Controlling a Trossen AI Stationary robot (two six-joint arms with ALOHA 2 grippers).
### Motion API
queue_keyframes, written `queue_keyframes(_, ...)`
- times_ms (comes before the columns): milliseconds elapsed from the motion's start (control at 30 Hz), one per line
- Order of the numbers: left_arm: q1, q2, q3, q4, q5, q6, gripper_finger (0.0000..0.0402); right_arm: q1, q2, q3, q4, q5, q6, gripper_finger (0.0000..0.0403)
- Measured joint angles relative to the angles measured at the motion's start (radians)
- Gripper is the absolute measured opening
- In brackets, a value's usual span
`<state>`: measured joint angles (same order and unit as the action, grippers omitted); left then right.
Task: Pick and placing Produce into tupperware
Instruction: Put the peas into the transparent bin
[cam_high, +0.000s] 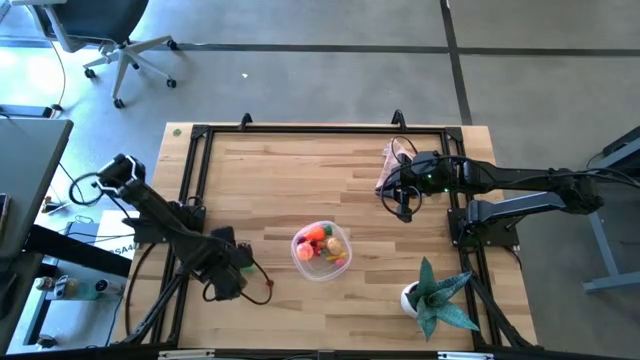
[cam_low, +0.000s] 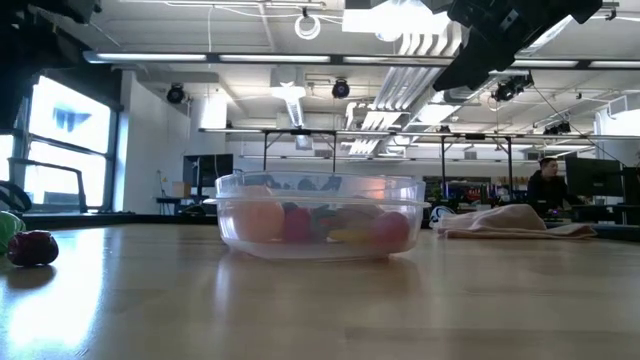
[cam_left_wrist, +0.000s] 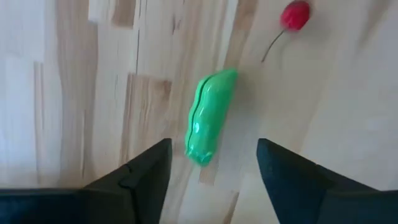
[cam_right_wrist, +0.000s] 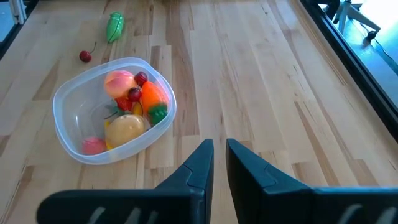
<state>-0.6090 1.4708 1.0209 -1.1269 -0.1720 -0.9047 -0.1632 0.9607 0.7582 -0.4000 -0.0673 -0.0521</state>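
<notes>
The green pod (cam_left_wrist: 210, 118) lies flat on the wood, a red berry (cam_left_wrist: 294, 15) with a thin stalk a little beyond it. My left gripper (cam_left_wrist: 213, 160) is open well above the pod, one finger on either side of the pod's nearer end, touching nothing. In the high view it hovers left of the clear tupperware (cam_high: 297, 240). The tupperware (cam_right_wrist: 62, 99) holds an orange carrot (cam_right_wrist: 153, 94), a pink ball (cam_right_wrist: 118, 81), a tan ball (cam_right_wrist: 124, 127) and red berries. My right gripper (cam_right_wrist: 217, 152) is shut and waits high over the table's right side (cam_high: 402, 208).
A pink cloth (cam_high: 390, 165) lies near the far right corner. The teal spiky plant in its white pot (cam_high: 432, 296) stands near the right front. A black frame (cam_high: 195, 160) runs along the table's edges. A person (cam_low: 548, 186) sits far behind.
</notes>
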Motion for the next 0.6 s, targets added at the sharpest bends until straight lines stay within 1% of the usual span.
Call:
queue_keyframes(133, 0.024, -0.079, -0.063, 0.063, -0.002, 0.016, 0.0249, 0.0, 0.0, 0.0, 0.0, 0.0, 0.0, 0.0032)
queue_keyframes(333, 0.078, -0.141, -0.215, 0.196, 0.084, 0.038, 0.0257, 0.0, 0.0, 0.0, 0.0, 0.0, 0.0, 0.0032)
queue_keyframes(400, 0.092, -0.149, -0.238, 0.226, 0.102, 0.053, 0.0257, 0.0, 0.0, 0.0, 0.0, 0.0, 0.0, 0.0032)
queue_keyframes(600, 0.094, -0.156, -0.262, 0.265, 0.102, 0.088, 0.0257, 0.0, 0.0, 0.0, 0.0, 0.0, 0.0, 0.0032)
